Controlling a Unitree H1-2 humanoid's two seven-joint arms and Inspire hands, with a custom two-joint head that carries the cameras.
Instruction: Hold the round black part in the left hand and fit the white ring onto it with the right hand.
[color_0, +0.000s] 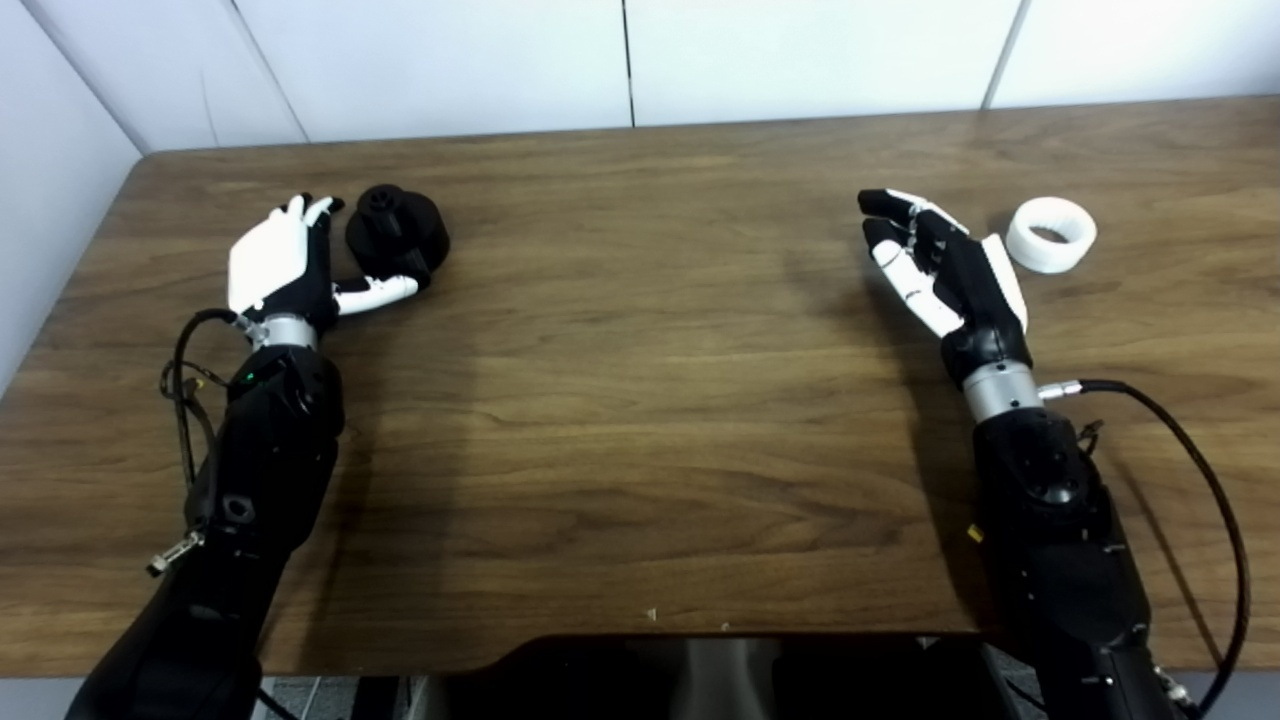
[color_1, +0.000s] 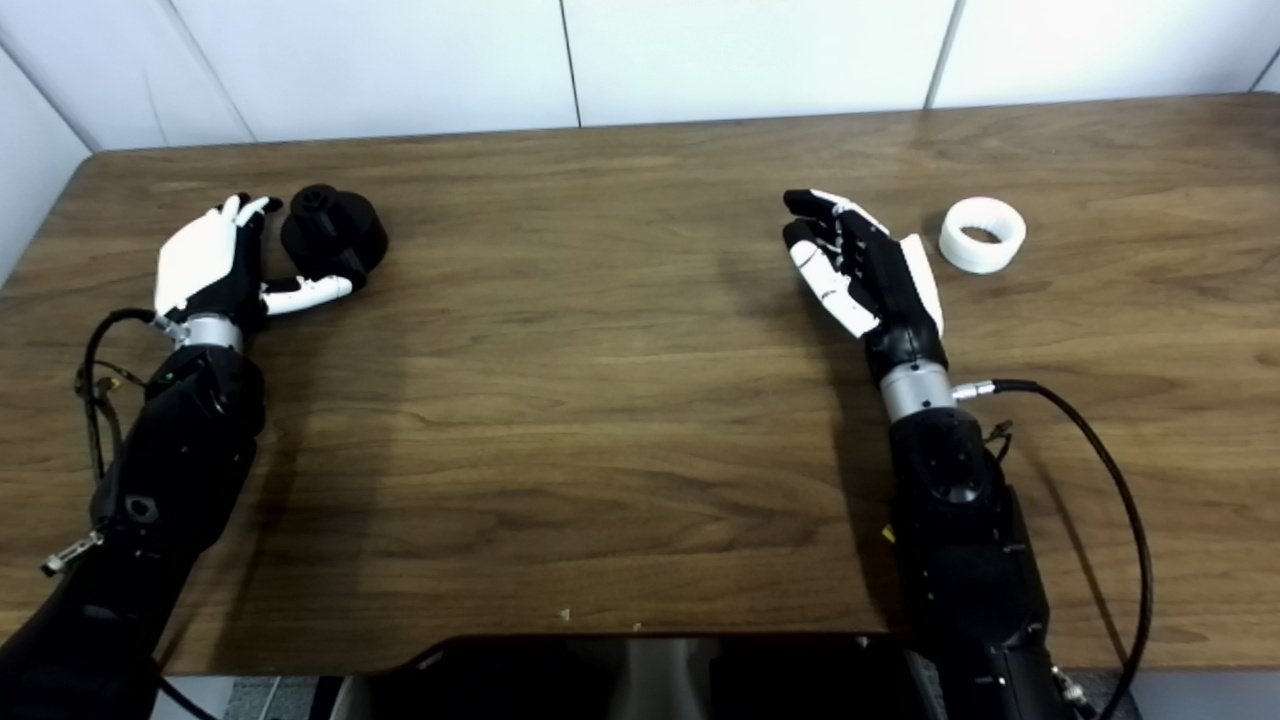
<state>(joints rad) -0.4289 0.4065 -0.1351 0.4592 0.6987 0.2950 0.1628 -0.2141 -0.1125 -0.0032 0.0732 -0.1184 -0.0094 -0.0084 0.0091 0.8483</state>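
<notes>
Black part (color_0: 397, 232) and white ring (color_0: 1050, 233) (well apart) lie on wooden table (color_0: 640, 420).

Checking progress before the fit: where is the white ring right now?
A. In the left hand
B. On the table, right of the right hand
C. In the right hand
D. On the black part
B: the ring lies on the table, beside the open, empty right hand.
</notes>
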